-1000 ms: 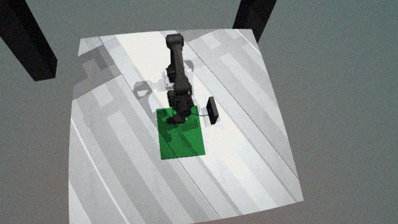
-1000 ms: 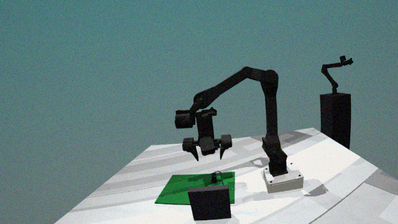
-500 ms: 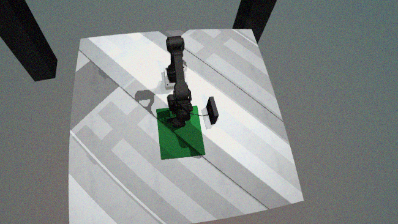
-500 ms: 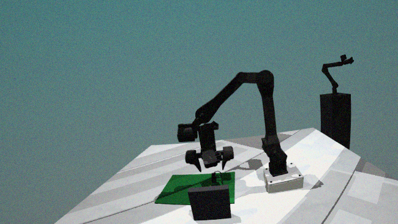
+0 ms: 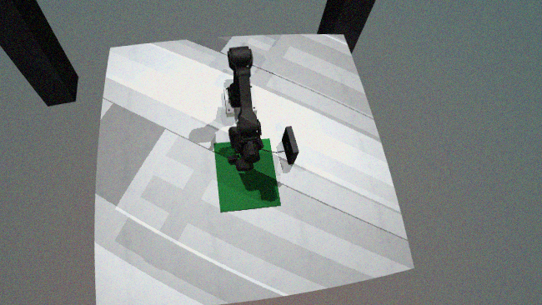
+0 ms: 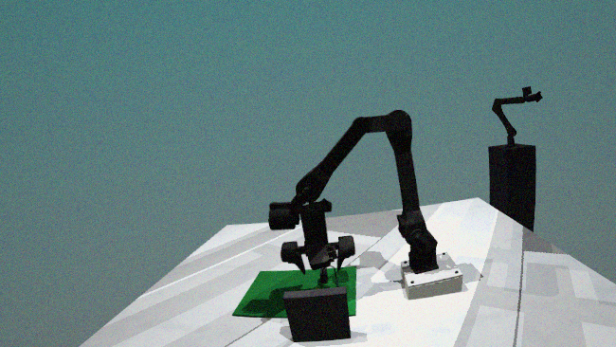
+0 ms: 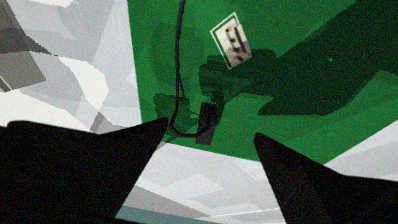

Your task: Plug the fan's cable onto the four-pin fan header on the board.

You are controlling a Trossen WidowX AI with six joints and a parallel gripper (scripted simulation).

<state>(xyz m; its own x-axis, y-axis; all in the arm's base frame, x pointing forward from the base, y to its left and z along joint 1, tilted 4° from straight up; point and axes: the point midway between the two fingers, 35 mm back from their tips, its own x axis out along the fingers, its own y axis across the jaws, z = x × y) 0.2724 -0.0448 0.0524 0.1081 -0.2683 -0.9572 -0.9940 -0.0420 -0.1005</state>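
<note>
The green board (image 5: 233, 197) (image 6: 262, 284) (image 7: 150, 55) lies under my gripper. My gripper (image 6: 321, 271) (image 7: 211, 129) is open and empty, pointing down low over the board. The black plug (image 6: 323, 276) (image 7: 205, 125) shows between the spread fingertips in the wrist view, with the cable (image 7: 178, 60) looping from it. In the exterior view it appears just below the fingertips. The white four-pin header (image 7: 232, 44) is bare, apart from the plug, above it in the wrist view. In the top view the arm hides plug and header.
The black square fan (image 5: 290, 146) (image 6: 317, 315) stands beside the board, its cable running over the board edge. The arm's white base (image 5: 228, 109) (image 6: 433, 284) is behind the board. Black pillars stand beyond the table; one carries a small dark arm (image 6: 504, 118).
</note>
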